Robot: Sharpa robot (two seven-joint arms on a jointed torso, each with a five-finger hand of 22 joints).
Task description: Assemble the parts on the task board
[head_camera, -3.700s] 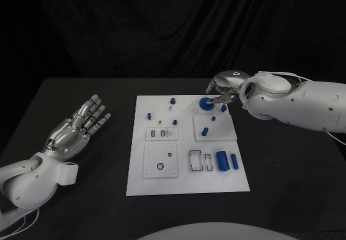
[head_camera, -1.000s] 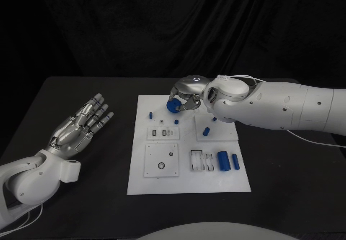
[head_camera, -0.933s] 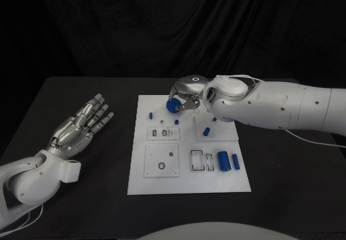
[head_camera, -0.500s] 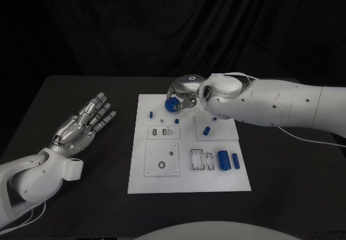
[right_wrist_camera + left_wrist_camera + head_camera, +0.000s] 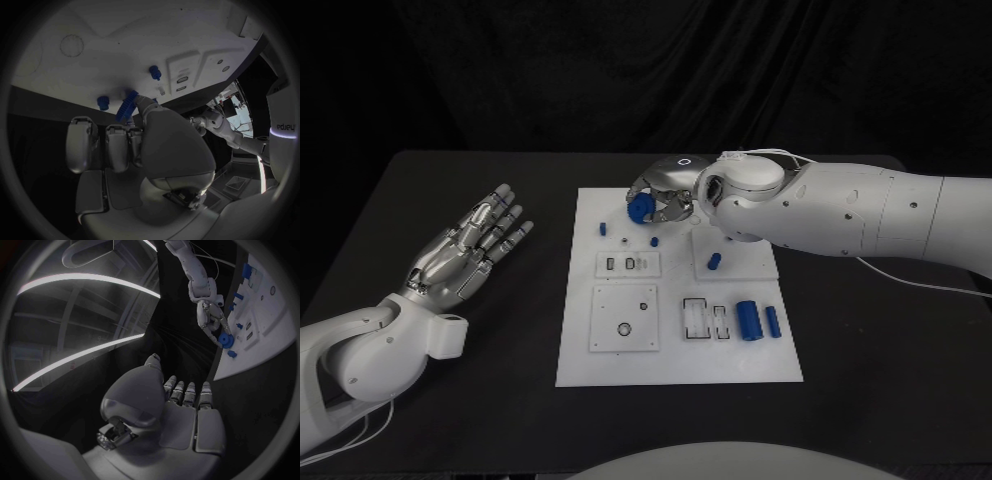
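Since 3.7 s ago: right hand (image 5: 664,200) moved from the far right corner of the task board (image 5: 675,360) leftward to the far middle, carrying the blue gear (image 5: 640,207) with it; gear pinched in the fingertips, held just above the board's far edge; same grasp seen in the right wrist view, gear (image 5: 127,106) edge-on beyond the fingers (image 5: 112,145). Over the last second only a slight drift left. Left hand (image 5: 462,250) barely shifted; resting left of the board over the black table (image 5: 877,330), palm up, fingers spread, holding nothing.

Around: small blue pegs standing near the gear, one (image 5: 602,229) left of it and one (image 5: 652,241) just nearer; another peg (image 5: 714,262) on the raised right-hand plate; two blue cylinders (image 5: 747,321) lying side by side at near right beside a slotted frame (image 5: 694,321); square plate with a hole (image 5: 623,320) at near left; small slotted block (image 5: 626,264) mid-board.

In the way: right forearm (image 5: 862,215) covering the board's far right corner; pegs there hidden.
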